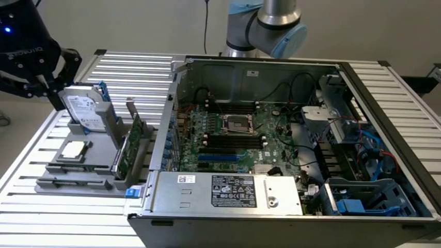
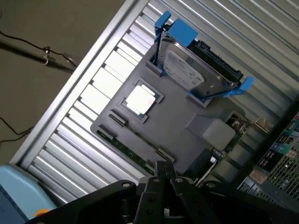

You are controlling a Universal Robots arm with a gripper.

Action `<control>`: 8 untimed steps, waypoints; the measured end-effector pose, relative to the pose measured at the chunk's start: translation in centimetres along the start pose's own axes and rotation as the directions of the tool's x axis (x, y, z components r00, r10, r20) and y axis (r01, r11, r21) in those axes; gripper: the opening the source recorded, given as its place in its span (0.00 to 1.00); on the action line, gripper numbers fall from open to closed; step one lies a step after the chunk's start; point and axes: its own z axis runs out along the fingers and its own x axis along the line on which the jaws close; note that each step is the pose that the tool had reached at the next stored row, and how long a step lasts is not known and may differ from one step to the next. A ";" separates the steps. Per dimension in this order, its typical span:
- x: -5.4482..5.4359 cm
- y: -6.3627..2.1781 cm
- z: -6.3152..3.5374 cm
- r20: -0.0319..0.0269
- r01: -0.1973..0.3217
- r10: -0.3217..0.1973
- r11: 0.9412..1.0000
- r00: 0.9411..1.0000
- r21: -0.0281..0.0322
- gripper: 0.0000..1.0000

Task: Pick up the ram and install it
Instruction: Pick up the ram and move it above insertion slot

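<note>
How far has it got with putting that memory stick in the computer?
Nothing looks done yet. The ram lies in its gray holder. The gripper, shut and empty, hovers above that holder. Picking it up and seating it in the motherboard remain.

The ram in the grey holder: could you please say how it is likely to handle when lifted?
The ram looks thin and narrow, so probably light and stiff. Seated edge-on in the grey holder, it may resist slightly. Its exposed board is likely fragile.
</note>
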 end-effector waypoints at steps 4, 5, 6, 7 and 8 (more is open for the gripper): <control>0.0 0.00 0.05 -0.003 0.074 -0.074 0.997 0.997 0.001 0.11; 0.0 0.00 0.07 -0.003 0.091 -0.091 0.996 0.996 0.001 0.11; 0.0 -0.01 0.08 -0.004 0.110 -0.110 0.994 0.994 0.002 0.11; 0.0 0.00 0.09 -0.005 0.128 -0.128 0.992 0.992 0.002 0.11; 0.0 -0.01 0.11 -0.005 0.146 -0.145 0.989 0.989 0.002 0.11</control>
